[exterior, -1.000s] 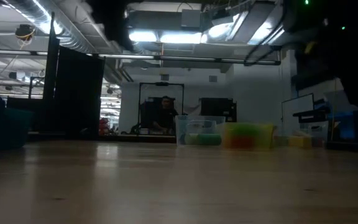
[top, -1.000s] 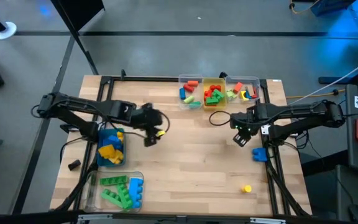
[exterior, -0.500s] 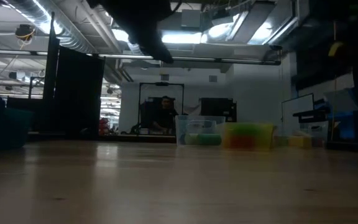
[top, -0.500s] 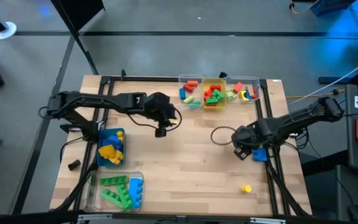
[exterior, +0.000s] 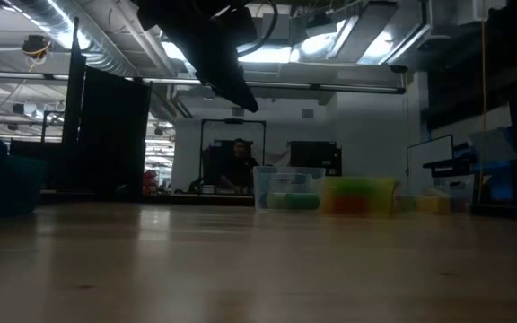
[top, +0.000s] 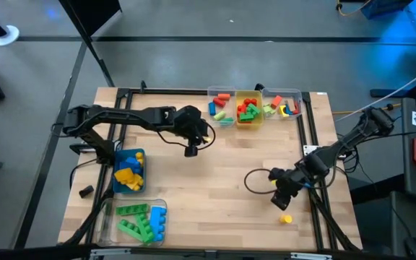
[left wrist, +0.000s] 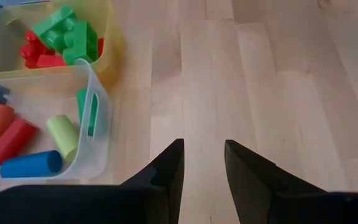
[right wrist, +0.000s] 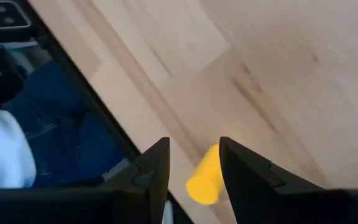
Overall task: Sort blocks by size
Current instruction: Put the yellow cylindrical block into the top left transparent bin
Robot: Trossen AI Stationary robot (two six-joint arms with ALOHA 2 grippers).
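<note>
Ahead of the left gripper [left wrist: 202,163] we are seeing a clear bin [left wrist: 98,127] holding red, lime and blue cylinders, and beyond it a yellow bin [left wrist: 112,46] of red and green blocks [left wrist: 64,37]. Its jaws are standing partly apart over bare wood, gripping nothing. The right gripper [right wrist: 193,163] is hovering with its jaws partly apart and a small yellow block [right wrist: 205,176] lying between them on the table near the edge; contact we cannot tell. The high view is showing the blue bin [top: 129,171] of yellow bricks and another clear bin [top: 137,221] of green and blue bars beside the left arm.
</note>
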